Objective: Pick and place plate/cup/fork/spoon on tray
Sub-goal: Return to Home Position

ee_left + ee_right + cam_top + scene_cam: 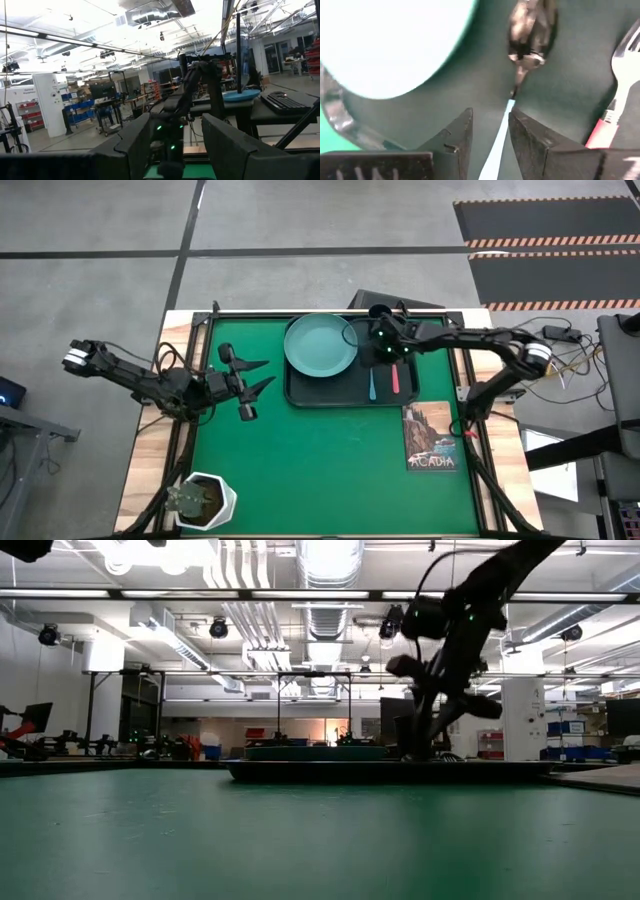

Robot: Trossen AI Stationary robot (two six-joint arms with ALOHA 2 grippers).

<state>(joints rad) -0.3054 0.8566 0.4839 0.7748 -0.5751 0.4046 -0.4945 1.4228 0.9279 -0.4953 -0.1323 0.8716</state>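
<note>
On the large black rectangular tray (300,392), the right gripper (490,131) has its jaws narrowly straddling the thin light-blue-handled spoon (527,37), seemingly untouched; round teal-green plate (320,345) and pink-handled fork (615,95) flank it. The left gripper (255,375), jaws wide, waits apart.

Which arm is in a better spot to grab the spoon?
Right. Its gripper is over the tray, open fingers either side of the spoon's blue handle. The left gripper hangs open over the mat, off the tray.

The black tray (340,396) sits at the desk's far edge, near its middle. The teal plate (320,345) lies flat in the tray's left half. Beside it, the blue-handled spoon (372,385) and pink-handled fork (394,378) lie parallel on the tray's right half.
</note>
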